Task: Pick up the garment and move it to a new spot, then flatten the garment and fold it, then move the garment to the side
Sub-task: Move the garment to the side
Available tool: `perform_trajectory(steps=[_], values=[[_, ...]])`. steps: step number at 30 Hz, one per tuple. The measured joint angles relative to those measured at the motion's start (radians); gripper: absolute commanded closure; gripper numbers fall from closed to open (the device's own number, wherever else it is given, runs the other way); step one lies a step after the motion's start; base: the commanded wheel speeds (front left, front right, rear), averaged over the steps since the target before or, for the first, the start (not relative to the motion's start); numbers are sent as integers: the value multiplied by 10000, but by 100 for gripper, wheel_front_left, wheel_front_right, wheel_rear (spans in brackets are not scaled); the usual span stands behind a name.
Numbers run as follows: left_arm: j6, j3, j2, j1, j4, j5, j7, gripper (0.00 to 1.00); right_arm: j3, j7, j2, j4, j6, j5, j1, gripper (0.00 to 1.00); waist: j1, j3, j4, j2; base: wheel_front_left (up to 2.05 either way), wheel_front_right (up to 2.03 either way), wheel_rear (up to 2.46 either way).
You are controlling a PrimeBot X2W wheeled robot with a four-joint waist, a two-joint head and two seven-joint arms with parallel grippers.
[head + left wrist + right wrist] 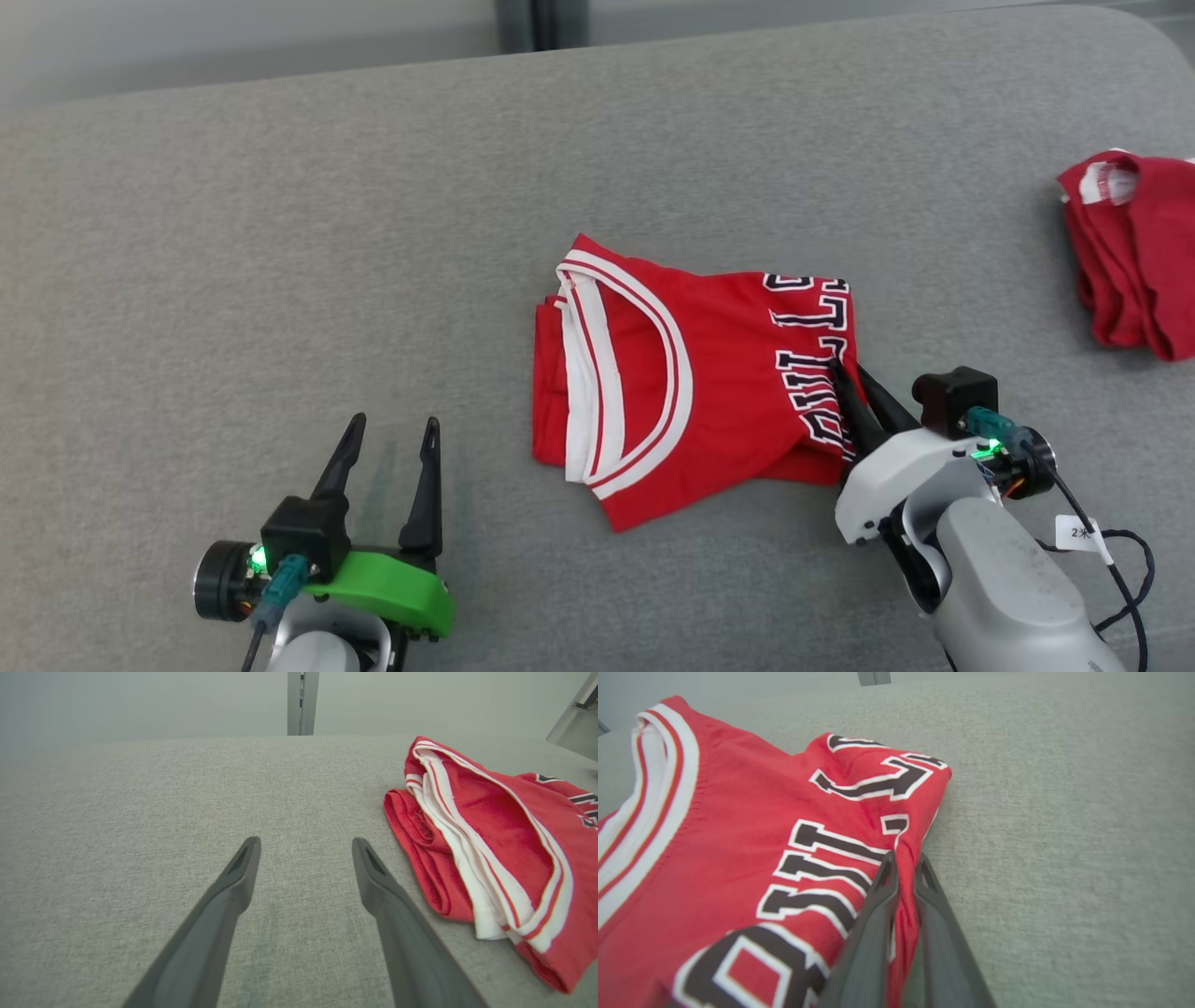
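In the head view the garment (691, 392), a folded red jersey, lay near the middle of the grey padded surface (280, 233), its longer run going across the view, the white-trimmed opening toward the robot's left and the black lettering at its right end, standing sideways. The right gripper (848, 369) had its fingers drawn nearly together on that lettered edge, the tips partly sunk in cloth; the left gripper (394, 425) hung well apart from the jersey, spread wide and empty. A second red cloth (1134, 252) lay folded far right, cut off by the frame. In the left wrist view the left gripper (306, 842) pointed over bare grey fabric, with the garment (490, 826) to the right, its layered trim nearest and its lettered end cut off at the edge. In the right wrist view the right gripper (906, 858) pinched a ridge of red cloth at the side of the garment (752, 826); the nearest letters were blurred, and how many layers were caught could not be told.
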Motion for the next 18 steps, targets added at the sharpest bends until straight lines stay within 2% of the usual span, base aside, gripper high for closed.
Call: perform_trajectory(steps=[18], values=[[-217, -828, -13, 216, -69, 606, 0, 0, -50, 0, -21, -769, -6, 362, 1226, 100, 0, -386, -3804, 0, 0, 0, 0]])
